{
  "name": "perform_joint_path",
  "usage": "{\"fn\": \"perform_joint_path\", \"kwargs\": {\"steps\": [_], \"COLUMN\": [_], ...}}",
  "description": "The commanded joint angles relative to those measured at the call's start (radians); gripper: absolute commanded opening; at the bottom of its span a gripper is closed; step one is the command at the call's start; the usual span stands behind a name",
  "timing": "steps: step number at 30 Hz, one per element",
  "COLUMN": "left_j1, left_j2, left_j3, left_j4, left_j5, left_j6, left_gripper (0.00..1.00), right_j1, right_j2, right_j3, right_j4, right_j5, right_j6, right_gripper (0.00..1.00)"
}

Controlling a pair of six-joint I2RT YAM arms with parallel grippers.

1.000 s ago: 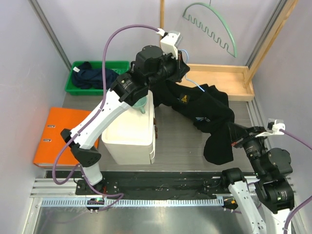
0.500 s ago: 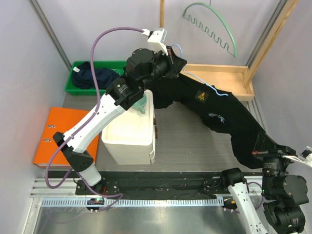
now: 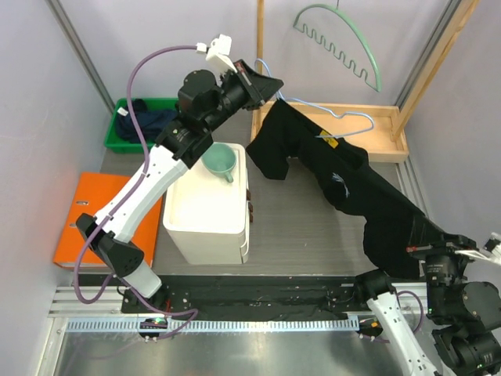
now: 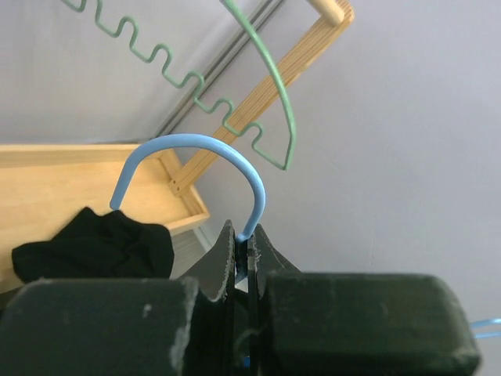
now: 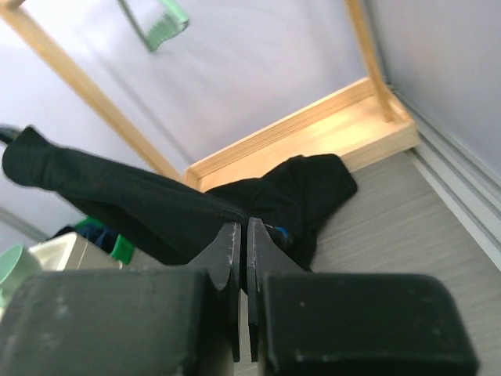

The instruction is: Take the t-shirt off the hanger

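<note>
Black t-shirt point(image 3: 352, 188) stretched in mid-air above a grey table point(image 3: 290, 227), running on a slant from the back centre down to the near right corner. Its upper end sits on a pale blue wire hanger point(image 4: 192, 141), and part of the wire shows bare above a wooden tray point(image 3: 376, 139).

The left gripper point(image 4: 243, 244), raised high at the back, is clenched on the stem of the hanger's hook. The right gripper point(image 5: 241, 229), low at the near right, is pinched tight on a fold of the shirt's black cloth.

A green hanger point(image 3: 338, 53) with a wavy bar hangs at the back wall. On the left stand a white box point(image 3: 207, 211) with a teal cup point(image 3: 221, 160) on top, a green bin point(image 3: 192, 103) holding dark clothes, and an orange binder point(image 3: 94, 211).
</note>
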Motion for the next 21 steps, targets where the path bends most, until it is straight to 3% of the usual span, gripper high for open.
{"fn": "perform_joint_path", "kwargs": {"steps": [1,10,12,15,16,19,21], "left_j1": [0.055,0.035,0.024,0.001,-0.003,-0.040,-0.072], "left_j2": [0.042,0.117,0.116,0.106,0.108,0.113,0.119], "left_j3": [0.127,0.251,0.254,0.248,0.248,0.245,0.254], "left_j4": [0.140,-0.119,-0.147,-0.184,-0.191,-0.225,-0.251], "left_j5": [0.061,0.075,0.065,0.042,0.036,0.018,0.021], "left_j6": [-0.014,0.204,0.245,0.314,0.326,0.398,0.452], "left_gripper": [0.00,0.00,0.00,0.00,0.00,0.00,0.00], "right_j1": [-0.005,-0.007,-0.007,-0.005,-0.007,-0.005,-0.007], "right_j2": [0.117,0.491,0.516,0.502,0.488,0.429,0.395], "right_j3": [-0.030,0.047,0.068,0.124,0.142,0.176,0.190], "right_j4": [0.150,0.191,0.158,0.097,0.080,0.065,0.066], "right_j5": [-0.197,-0.579,-0.619,-0.626,-0.629,-0.664,-0.698], "right_j6": [-0.096,-0.096,-0.120,-0.177,-0.198,-0.244,-0.262], "right_gripper": [0.01,0.04,0.29,0.57,0.71,0.85,0.89]}}
